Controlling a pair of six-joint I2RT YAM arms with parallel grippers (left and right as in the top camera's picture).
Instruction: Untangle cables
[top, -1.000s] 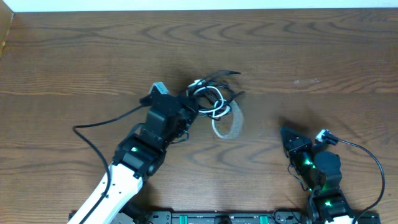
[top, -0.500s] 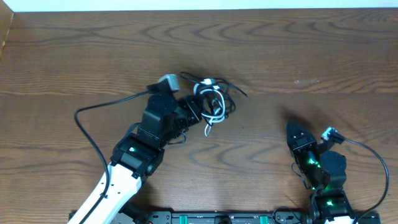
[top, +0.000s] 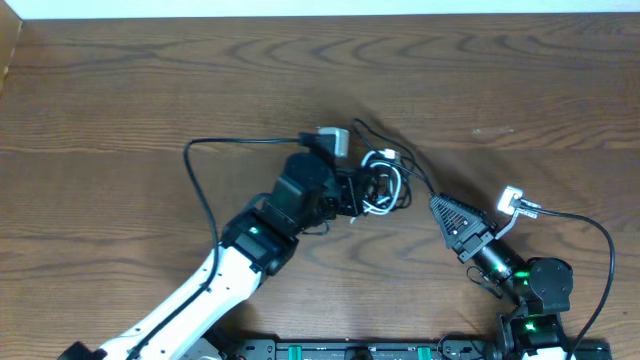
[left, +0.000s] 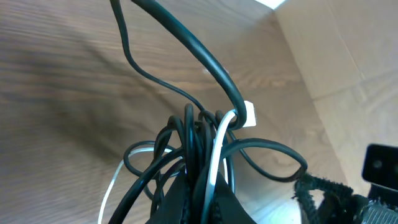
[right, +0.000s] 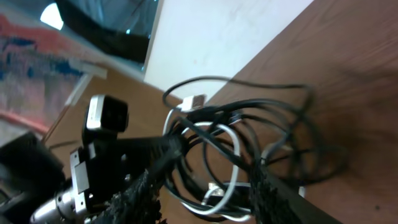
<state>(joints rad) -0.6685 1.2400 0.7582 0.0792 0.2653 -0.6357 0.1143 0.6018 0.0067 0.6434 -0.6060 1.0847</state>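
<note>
The brown table (top: 120, 100) holds everything. The left arm (top: 250, 240) reaches to the middle. Its left gripper (top: 354, 192) pinches the cables (top: 384, 186), a black and white knot. The right gripper (top: 436, 203) sits just right of them with its fingers spread. It may touch one black cord.

The worktop (top: 120, 90) is dark brown wood with long, wavy grain. It runs past both grippers to a pale strip (top: 300, 8) along its far edge. A small pale scuff (top: 492, 130) marks the wood beyond the right gripper (top: 441, 206). The cables (top: 383, 178) bunch at the left gripper (top: 357, 195), between the two grippers. Whether any strand rests on the wood cannot be told.
</note>
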